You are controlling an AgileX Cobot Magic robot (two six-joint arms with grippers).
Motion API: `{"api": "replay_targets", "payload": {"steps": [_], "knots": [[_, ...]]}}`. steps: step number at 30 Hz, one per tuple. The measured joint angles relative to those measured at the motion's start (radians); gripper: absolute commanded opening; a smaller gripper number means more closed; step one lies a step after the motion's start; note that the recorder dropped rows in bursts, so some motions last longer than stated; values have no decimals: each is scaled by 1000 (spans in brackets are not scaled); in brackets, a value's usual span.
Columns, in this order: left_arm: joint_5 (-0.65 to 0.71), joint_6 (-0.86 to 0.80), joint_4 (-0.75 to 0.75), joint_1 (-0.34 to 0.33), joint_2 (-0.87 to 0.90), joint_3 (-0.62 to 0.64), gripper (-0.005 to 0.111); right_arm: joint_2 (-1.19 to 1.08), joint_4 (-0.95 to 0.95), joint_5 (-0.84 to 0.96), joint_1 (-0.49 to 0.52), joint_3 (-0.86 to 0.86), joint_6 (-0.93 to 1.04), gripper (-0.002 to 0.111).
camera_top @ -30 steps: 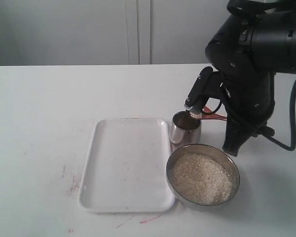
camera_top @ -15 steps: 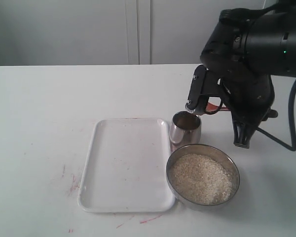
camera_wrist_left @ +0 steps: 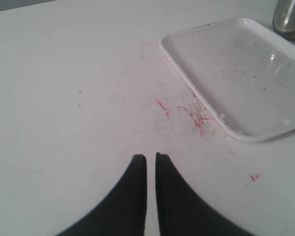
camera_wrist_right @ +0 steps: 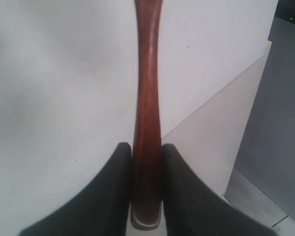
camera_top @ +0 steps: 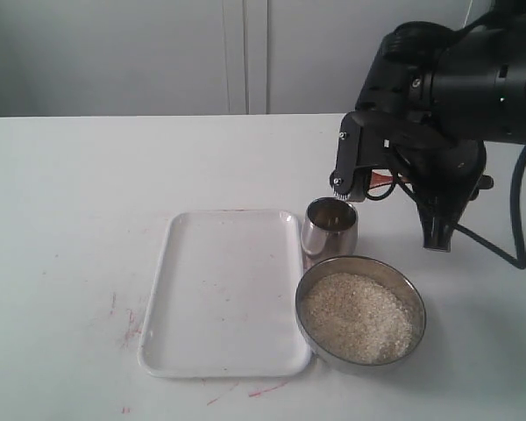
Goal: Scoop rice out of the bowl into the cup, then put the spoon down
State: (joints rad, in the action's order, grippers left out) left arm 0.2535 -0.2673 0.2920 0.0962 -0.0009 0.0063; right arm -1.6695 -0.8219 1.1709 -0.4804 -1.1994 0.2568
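Observation:
My right gripper [camera_top: 349, 180] hangs to the right of the small steel cup [camera_top: 330, 230], shut on the handle of the dark reddish-brown spoon [camera_wrist_right: 147, 88]. In the right wrist view that gripper [camera_wrist_right: 146, 145] clamps the handle near its end, and the head is out of frame. From outside only a short red piece of the spoon [camera_top: 381, 182] shows beside the fingers. The wide steel bowl [camera_top: 303, 294] sits in front of the cup, filled with off-white rice [camera_top: 359, 317]. My left gripper [camera_wrist_left: 147, 156] is nearly shut with nothing in it, over the bare table.
A white rectangular tray [camera_top: 223, 289] lies left of the cup and bowl, touching both; it shows as the tray [camera_wrist_left: 241, 73] in the left wrist view, with the cup [camera_wrist_left: 289, 17] at its far corner. Red scribble marks stain the table by the tray.
My right arm has lifted and turned its wrist, raising the spoon from the cup's rim to a little above it. Bowl, cup and tray have stayed put.

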Motion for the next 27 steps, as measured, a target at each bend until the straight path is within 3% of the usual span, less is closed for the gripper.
{"api": "replay_targets", "payload": {"steps": [16, 27], "knots": [[0, 0, 0, 0, 0, 0, 14, 0, -30, -40, 0, 23, 42, 0], [0, 0, 0, 0, 0, 0, 14, 0, -157, -30, 0, 23, 104, 0]]}}
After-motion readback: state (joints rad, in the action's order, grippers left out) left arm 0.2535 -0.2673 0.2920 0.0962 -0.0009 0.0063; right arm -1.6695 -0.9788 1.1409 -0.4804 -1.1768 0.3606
